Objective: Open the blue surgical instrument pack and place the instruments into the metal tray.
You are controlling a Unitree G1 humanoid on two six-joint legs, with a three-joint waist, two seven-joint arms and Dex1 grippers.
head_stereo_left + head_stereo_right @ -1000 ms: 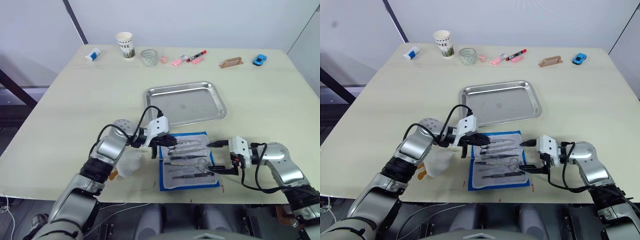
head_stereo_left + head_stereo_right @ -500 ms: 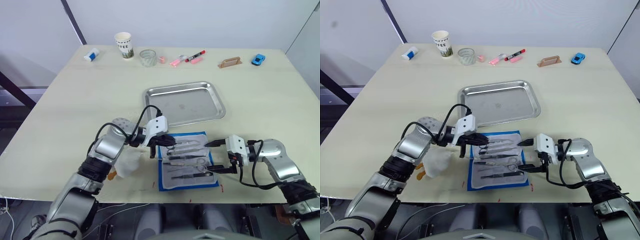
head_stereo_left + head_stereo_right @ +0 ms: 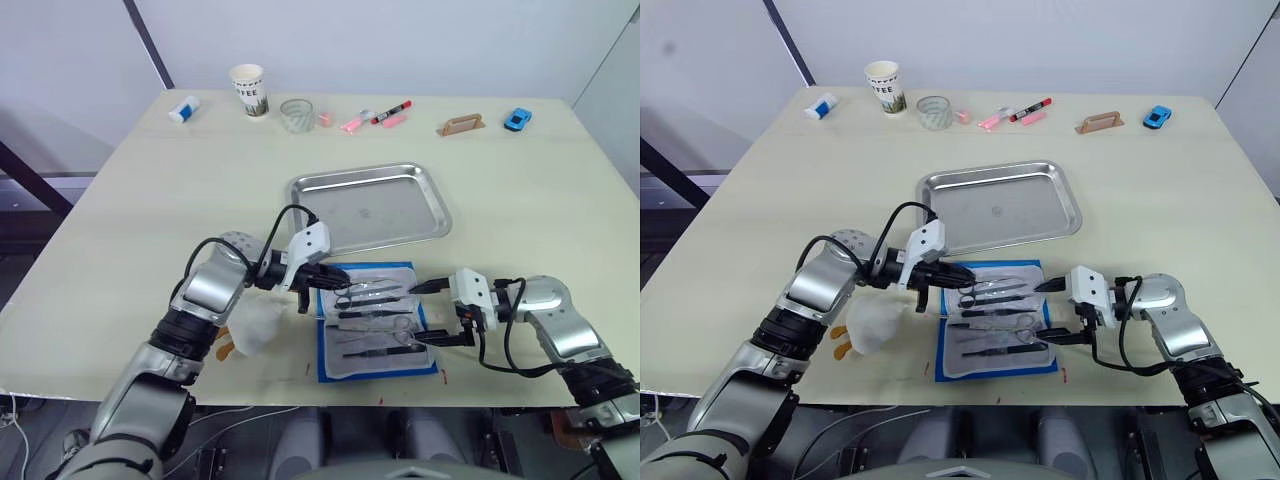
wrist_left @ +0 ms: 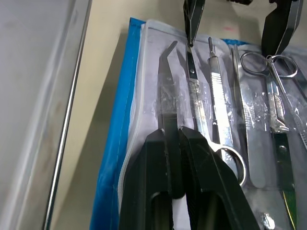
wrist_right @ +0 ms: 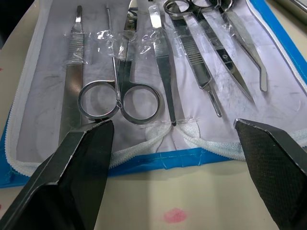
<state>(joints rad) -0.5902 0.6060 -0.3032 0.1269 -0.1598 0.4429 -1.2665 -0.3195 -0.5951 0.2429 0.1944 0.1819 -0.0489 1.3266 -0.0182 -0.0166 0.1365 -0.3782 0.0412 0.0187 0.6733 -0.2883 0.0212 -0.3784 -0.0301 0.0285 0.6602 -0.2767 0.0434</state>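
Pack open, your left gripper pinching one instrument, tray bare.

Head views: your blue surgical instrument pack (image 3: 375, 322) lies unfolded at the table's near edge, just in front of the metal tray (image 3: 369, 208), with the instruments (image 3: 372, 312) in a row on its pale lining. Left wrist view: your left gripper (image 4: 173, 143) is clenched on the bent-tipped instrument (image 4: 166, 86) nearest the pack's blue border. Right wrist view: your right gripper (image 5: 175, 139) is spread wide at the pack's zipper edge, grasping nothing, with the ring-handled scissors (image 5: 120, 93) beyond its fingertips (image 5: 79, 163).
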